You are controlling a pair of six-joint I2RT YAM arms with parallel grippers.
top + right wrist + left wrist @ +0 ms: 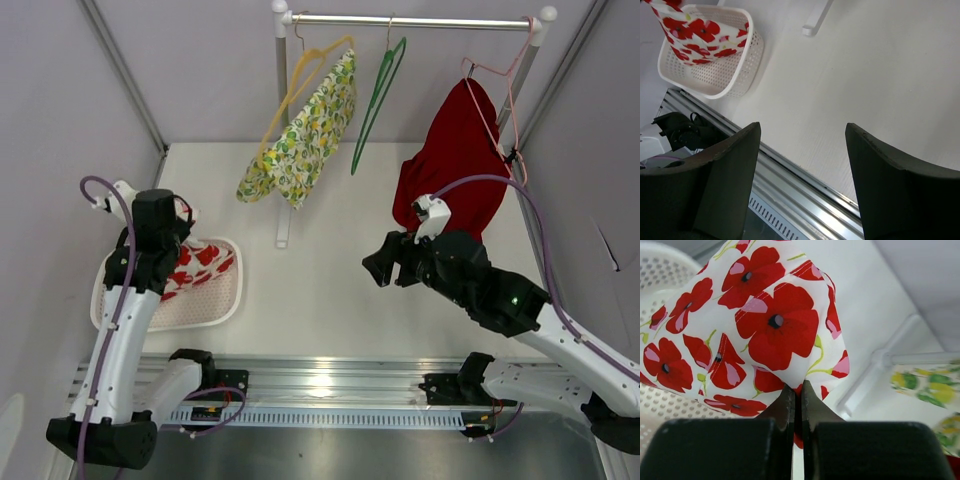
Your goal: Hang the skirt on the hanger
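Skirt (pixel 765 325), red poppies, in clamped left hand (pixel 796 390) above basket (pixel 660 410)

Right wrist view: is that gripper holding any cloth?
No, the right gripper stands open, with nothing in its gap but the white table and the metal rail at its near edge.

skirt (pixel 765 330) cropped at top, lemon-print garment (pixel 927 385) blurred

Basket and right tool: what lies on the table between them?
Nothing: bare white table separates basket from right tool, clearest in the top external view.
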